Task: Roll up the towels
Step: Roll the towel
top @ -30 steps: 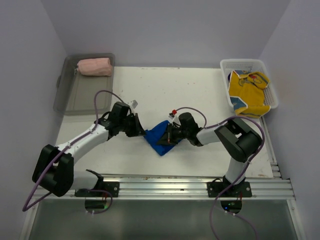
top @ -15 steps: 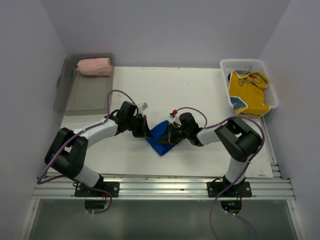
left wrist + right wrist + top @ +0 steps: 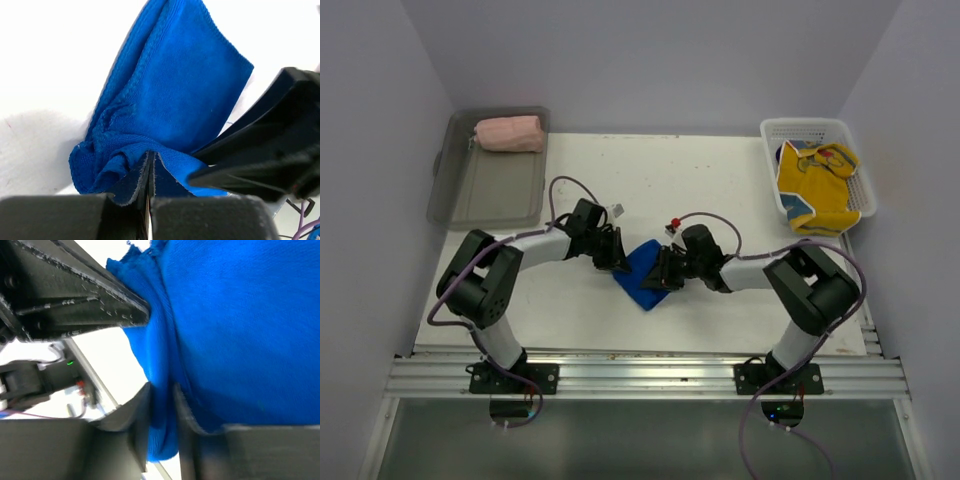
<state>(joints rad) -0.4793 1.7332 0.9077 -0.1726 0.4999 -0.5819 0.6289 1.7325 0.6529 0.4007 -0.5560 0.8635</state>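
Observation:
The blue towel (image 3: 645,275) lies partly folded at mid-table between both grippers. My left gripper (image 3: 617,260) is shut on its left corner; in the left wrist view the cloth (image 3: 185,90) bunches around the closed tips (image 3: 150,155). My right gripper (image 3: 663,272) is at the towel's right side. Its jaws (image 3: 162,390) stand slightly apart, with a fold of blue cloth (image 3: 240,330) between them. A pink towel (image 3: 508,133) lies rolled in the grey tray (image 3: 485,195). A yellow towel (image 3: 815,185) lies crumpled in the white basket (image 3: 805,127).
The tray sits at the table's back left, the basket at the back right. The two grippers are nearly touching: the right gripper's fingers (image 3: 265,140) fill the left wrist view's right side, and the left gripper's body (image 3: 75,295) looms in the right wrist view.
The left arm's elbow and forearm have swung in towards the middle while its gripper stayed at the towel's left corner. The towel and the right arm have hardly shifted.

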